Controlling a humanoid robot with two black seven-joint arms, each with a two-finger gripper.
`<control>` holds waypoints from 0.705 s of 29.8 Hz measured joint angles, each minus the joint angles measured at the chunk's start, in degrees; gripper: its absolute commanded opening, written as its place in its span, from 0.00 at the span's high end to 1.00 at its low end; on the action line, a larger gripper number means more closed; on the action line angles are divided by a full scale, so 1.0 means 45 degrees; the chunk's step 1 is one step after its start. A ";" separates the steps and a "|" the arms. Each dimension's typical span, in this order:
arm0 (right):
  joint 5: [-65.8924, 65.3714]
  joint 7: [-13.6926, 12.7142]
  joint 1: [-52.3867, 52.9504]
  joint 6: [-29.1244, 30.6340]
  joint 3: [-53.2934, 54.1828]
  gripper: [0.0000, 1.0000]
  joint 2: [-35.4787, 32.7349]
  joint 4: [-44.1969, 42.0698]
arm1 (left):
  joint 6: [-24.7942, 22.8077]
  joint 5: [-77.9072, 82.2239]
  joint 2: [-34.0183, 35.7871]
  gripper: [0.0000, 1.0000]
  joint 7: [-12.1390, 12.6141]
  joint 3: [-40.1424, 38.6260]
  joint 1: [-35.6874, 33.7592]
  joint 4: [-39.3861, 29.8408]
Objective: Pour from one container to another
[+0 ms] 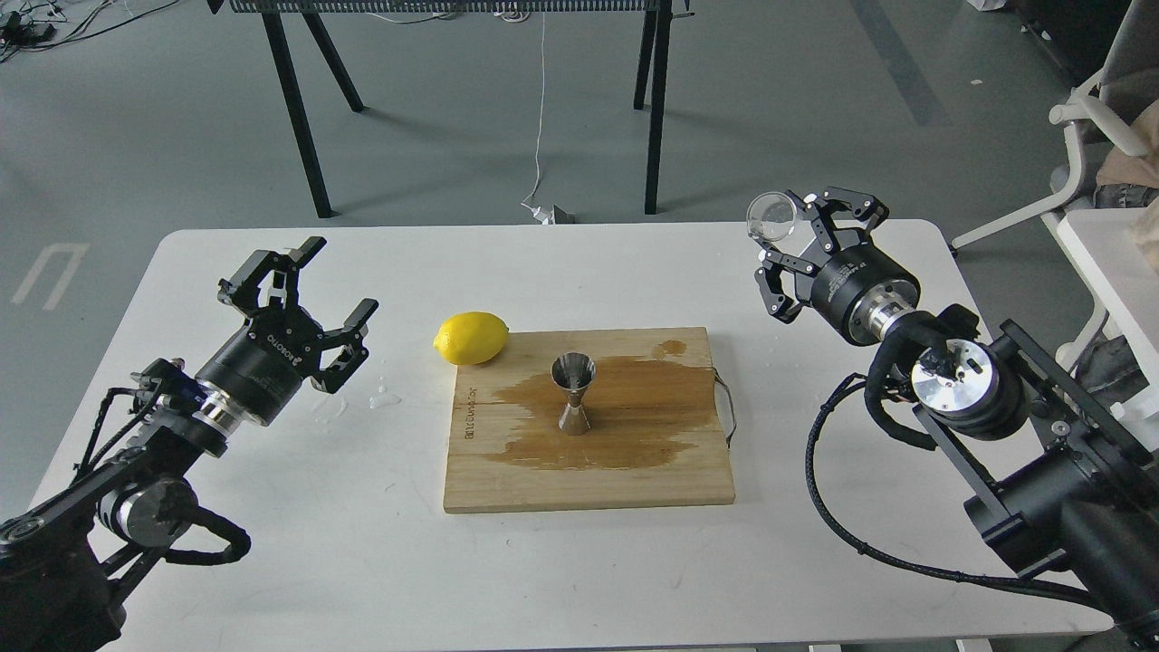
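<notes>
The small clear glass cup (771,217) is held in the closed fingers of the right gripper (809,256), well right of the shiny steel hourglass jigger (573,393), up in the air above the table. The jigger stands upright on the wet wooden board (589,426). The left gripper (308,299) is open and empty, left of the jigger.

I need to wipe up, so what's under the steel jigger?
The steel jigger stands upright on the wooden cutting board, in the middle of a dark wet patch. The wood directly beneath its base is hidden.
</notes>
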 measured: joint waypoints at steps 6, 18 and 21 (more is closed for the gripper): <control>0.1904 0.0129 -0.2218 0.0009 0.2752 0.61 0.1029 -0.0078 | 0.0000 0.0000 -0.0016 0.07 0.0000 0.0029 0.0001 -0.0001; 0.2740 0.0362 -0.4593 0.0001 0.5043 0.61 0.3211 -0.0788 | 0.0000 0.0000 -0.0052 0.07 0.0001 0.0095 0.0025 -0.0005; 0.2836 0.0370 -0.4629 -0.0019 0.5080 0.60 0.3294 -0.0968 | 0.0000 0.0001 -0.0053 0.07 0.0001 0.0110 0.0039 -0.0011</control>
